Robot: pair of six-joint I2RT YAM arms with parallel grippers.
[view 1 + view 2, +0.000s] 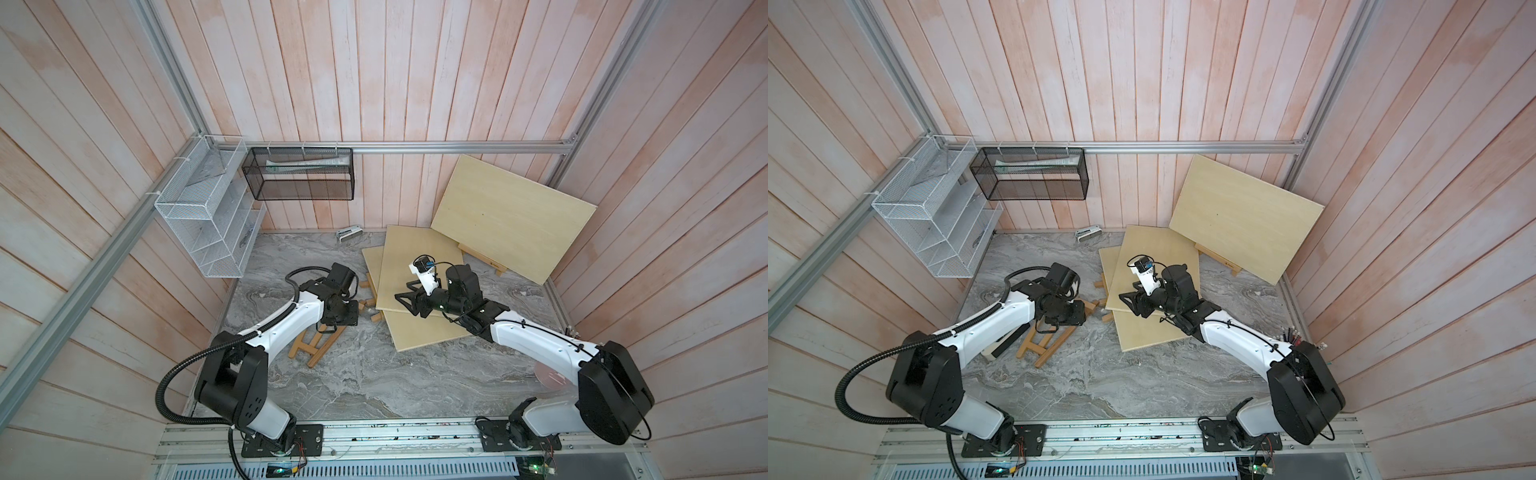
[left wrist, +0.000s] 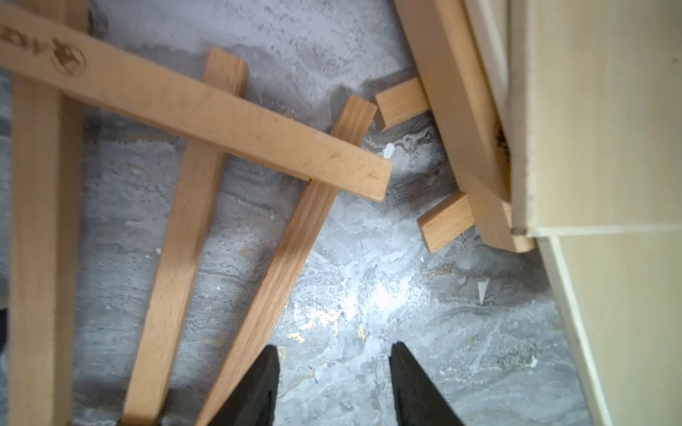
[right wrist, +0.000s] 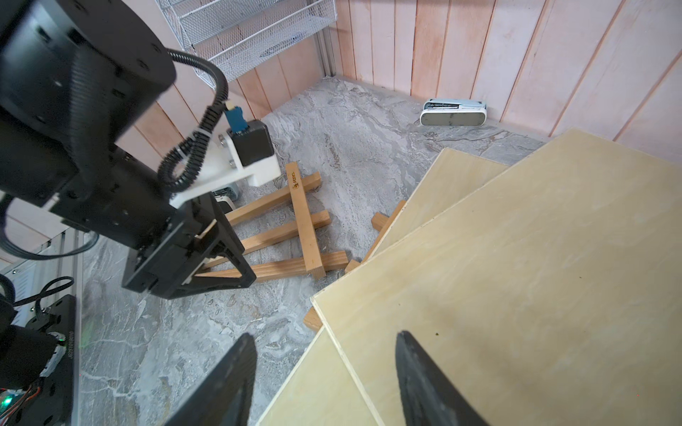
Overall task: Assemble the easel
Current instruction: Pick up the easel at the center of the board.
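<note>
The left tool [image 2: 334, 346] hangs over the grey marbled surface [image 1: 374, 382] with its two black fingers spread and only bare stone between them. Just ahead of it in the left wrist view lies the easel frame [image 2: 273, 258], flat on the surface. Three pale wooden rails fan toward the bottom left of that picture, crossed by a bar [image 2: 206, 110] stamped with a burnt logo. In a top view the same frame shows at centre left, partly under the left arm [image 1: 291, 324].

The right tool [image 3: 325, 335] is also spread and pinches nothing. In the right wrist view one finger sits over the stone and the other over the top board [image 3: 516, 276], whose edge runs between them. It does not touch the board. This board overlaps a lower board [image 1: 428, 332], stacked askew right of centre in a top view. Wooden ends of a second easel [image 2: 454, 110] poke out from under the stack, just beside the first frame's rail ends.

At the upper right of a top view a larger board [image 1: 511, 216] leans in the back corner on a small wooden stand [image 1: 486, 259]. A white wire rack [image 1: 208, 216] and a black mesh basket [image 1: 303, 174] hang at upper left. A small white device [image 1: 349, 233] lies by the back wall [image 1: 316, 216].
</note>
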